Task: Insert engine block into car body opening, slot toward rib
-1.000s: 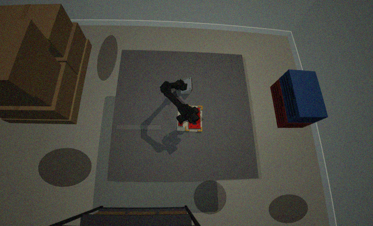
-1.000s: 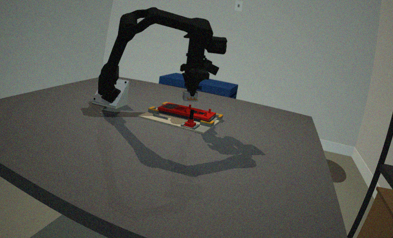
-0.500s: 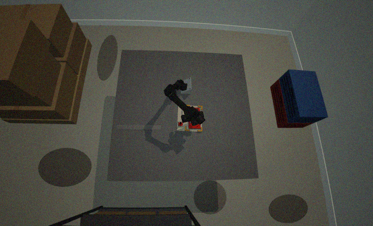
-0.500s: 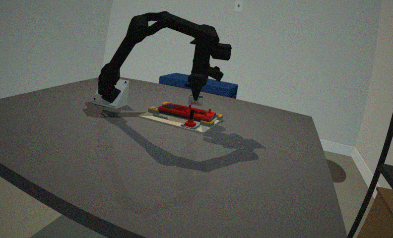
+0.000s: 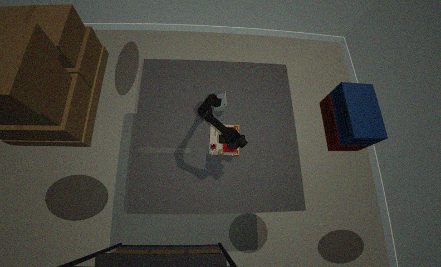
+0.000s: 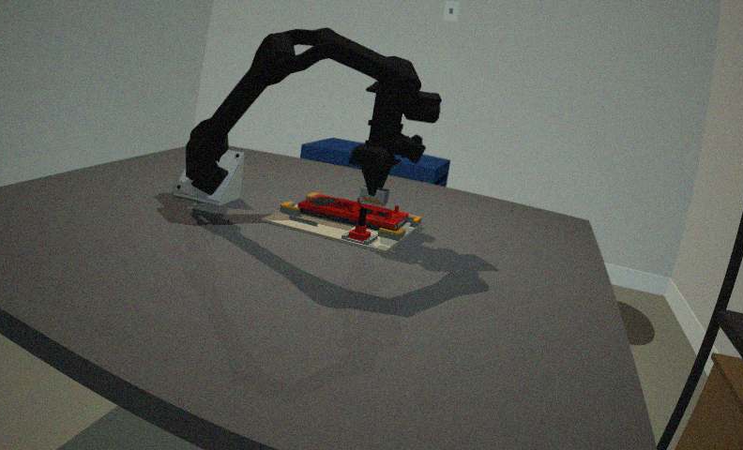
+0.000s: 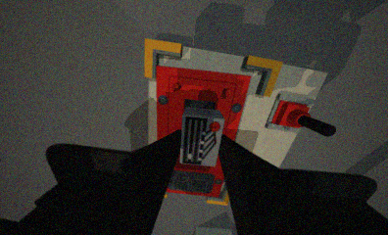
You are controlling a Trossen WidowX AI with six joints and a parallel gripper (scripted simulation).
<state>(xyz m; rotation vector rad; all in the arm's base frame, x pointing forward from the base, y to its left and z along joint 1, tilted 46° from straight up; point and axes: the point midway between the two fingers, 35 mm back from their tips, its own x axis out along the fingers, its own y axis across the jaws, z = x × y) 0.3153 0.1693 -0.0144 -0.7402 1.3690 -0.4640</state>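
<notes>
In the exterior view, the grey metallic engine block (image 6: 382, 196) (image 7: 214, 154) is above the red rectangular car body (image 5: 229, 149) (image 6: 330, 211) (image 7: 169, 117). That lies on the flat cream board (image 5: 215, 133) (image 6: 319, 229) (image 7: 259, 113), behind the black upright lever (image 5: 213, 146) (image 6: 362, 216) (image 7: 316, 125); the pale angled arm mount (image 5: 224, 99) (image 6: 235, 167) stands left.

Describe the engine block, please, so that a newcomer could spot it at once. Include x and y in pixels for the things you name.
Find the black arm over the table, then its gripper (image 5: 231, 145) (image 6: 374, 192) (image 7: 200, 136) above the red car body (image 5: 230, 150) (image 6: 336, 210) (image 7: 169, 115). Between its fingers is the engine block (image 6: 380, 197) (image 7: 213, 156): grey, with dark slots and one red dot.
</notes>
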